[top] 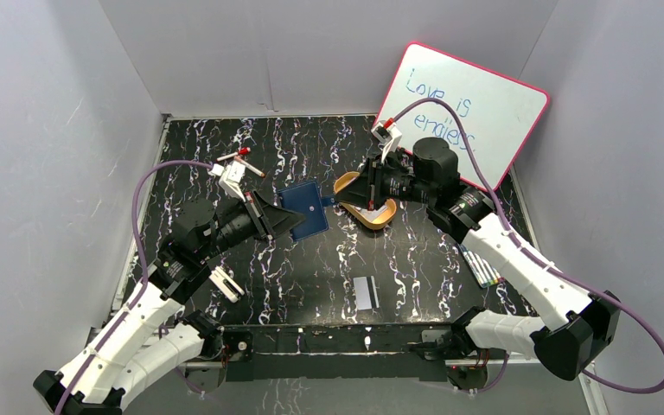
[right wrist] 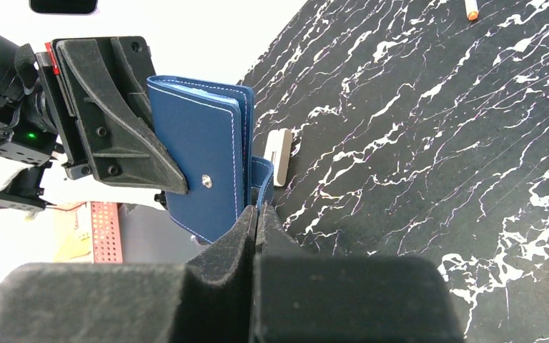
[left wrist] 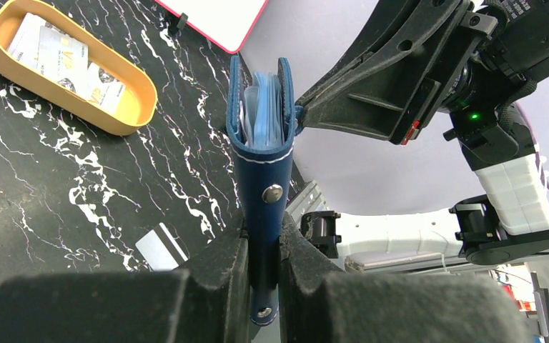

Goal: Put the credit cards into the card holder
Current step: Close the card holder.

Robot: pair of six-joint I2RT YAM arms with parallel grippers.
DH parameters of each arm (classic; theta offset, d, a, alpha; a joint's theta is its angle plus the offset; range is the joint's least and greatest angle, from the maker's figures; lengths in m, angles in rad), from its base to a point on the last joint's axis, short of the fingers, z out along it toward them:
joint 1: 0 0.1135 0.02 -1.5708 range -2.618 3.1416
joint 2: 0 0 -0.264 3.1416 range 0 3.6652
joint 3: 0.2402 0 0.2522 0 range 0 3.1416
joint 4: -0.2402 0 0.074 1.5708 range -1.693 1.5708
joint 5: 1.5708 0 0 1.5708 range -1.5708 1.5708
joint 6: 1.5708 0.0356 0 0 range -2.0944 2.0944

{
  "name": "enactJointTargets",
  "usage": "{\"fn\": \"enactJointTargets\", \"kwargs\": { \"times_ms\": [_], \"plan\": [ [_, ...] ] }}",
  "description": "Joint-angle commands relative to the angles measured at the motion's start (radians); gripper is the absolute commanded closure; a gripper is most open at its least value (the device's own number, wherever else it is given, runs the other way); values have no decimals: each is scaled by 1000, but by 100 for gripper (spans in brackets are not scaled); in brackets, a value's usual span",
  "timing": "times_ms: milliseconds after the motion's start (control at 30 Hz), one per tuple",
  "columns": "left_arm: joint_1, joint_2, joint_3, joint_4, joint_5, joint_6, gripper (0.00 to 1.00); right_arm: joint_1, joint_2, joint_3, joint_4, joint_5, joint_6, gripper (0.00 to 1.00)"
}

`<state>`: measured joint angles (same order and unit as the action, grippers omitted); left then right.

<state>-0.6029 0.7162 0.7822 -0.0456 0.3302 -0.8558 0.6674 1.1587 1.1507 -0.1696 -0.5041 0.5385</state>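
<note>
Top view: card holder (top: 304, 210) held off the table (top: 294, 268) at centre, between both arms. Left gripper (top: 290, 221) clamped on its near-left end; right gripper (top: 343, 198) meets it from the right, in front of the orange tin (top: 370, 216). Top view doesn't resolve what the right fingers grip. Right wrist view does: fingers pressed together on the holder's blue snap tab, no gap seen betw. them. Left wrist view: holder stands upright betw. the left fingers (left wrist: 229, 268), jaws narrowed to holder thickness, spine w/ snap stud facing cam. Only this view looks into the top edge: covers slightly parted, light-blue pockets inside; can't tell if any card is in them. Striped card (top: 364, 292) lies flat on table near the front edge, well apart from holder, dark stripe up. Left wrist view also shows inside the tin: printed cards (left wrist: 51, 54) lying flat in it; top view partly hides these behind the right gripper. Whiteboard (top: 467, 105) leans at back right; pens (top: 482, 266) on table beside the right arm, top view only.
</note>
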Motion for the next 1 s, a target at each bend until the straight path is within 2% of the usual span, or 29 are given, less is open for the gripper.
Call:
{"fn": "enactJointTargets", "kwargs": {
  "times_ms": [0, 33, 500, 967],
  "plan": [
    [5, -23, 8, 40, 26, 8, 100, -3, -3, 52, 30, -34, -4, 98],
    [5, -22, 8, 40, 26, 8, 100, -4, -1, 53, 27, -40, -5, 100],
    [5, 46, 54, 26, -36, 57, 100, 2, -10, 66, 14, -77, -69, 100],
    [5, 129, 95, 78, -135, 89, 100, 70, -25, 55, -3, 174, -147, 100]
  ]
}}
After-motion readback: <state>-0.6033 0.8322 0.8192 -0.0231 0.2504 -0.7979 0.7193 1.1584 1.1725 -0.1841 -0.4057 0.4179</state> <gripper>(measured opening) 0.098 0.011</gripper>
